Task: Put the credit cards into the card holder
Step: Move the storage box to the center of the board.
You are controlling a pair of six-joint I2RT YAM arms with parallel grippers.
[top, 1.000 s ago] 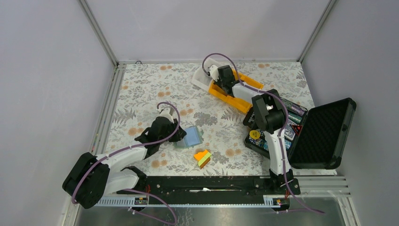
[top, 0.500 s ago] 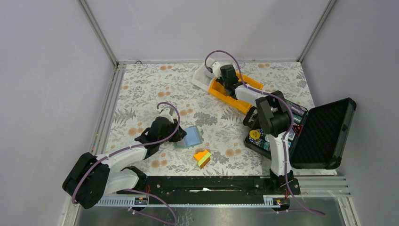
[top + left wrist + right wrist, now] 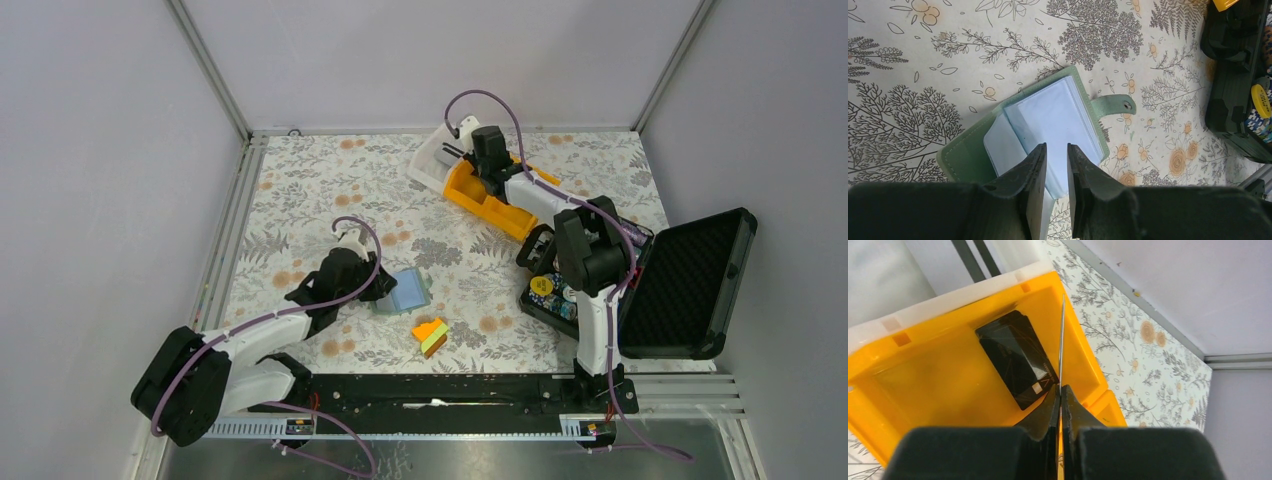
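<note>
The card holder [image 3: 410, 290] lies open on the floral table, grey-green with a light-blue inner panel [image 3: 1048, 117]. My left gripper [image 3: 1057, 146] hovers low over its clear pockets with the jaws a narrow gap apart and nothing in them; it also shows in the top view [image 3: 385, 290]. My right gripper [image 3: 1060, 387] is shut on a thin card [image 3: 1062, 340], seen edge-on and held upright above the yellow bin [image 3: 948, 390]. A black card [image 3: 1015, 357] lies flat on the bin's floor. In the top view the right gripper [image 3: 472, 168] is at the far end of the bin [image 3: 500, 208].
A white tray [image 3: 432, 160] adjoins the yellow bin at the back. An open black foam-lined case [image 3: 690, 280] with poker chips [image 3: 545, 287] stands at the right. An orange-yellow-green wedge block [image 3: 431, 336] sits near the front, right of the card holder.
My right gripper has risen and moved toward the back wall with the thin card in it. The left arm and card holder have not moved.
</note>
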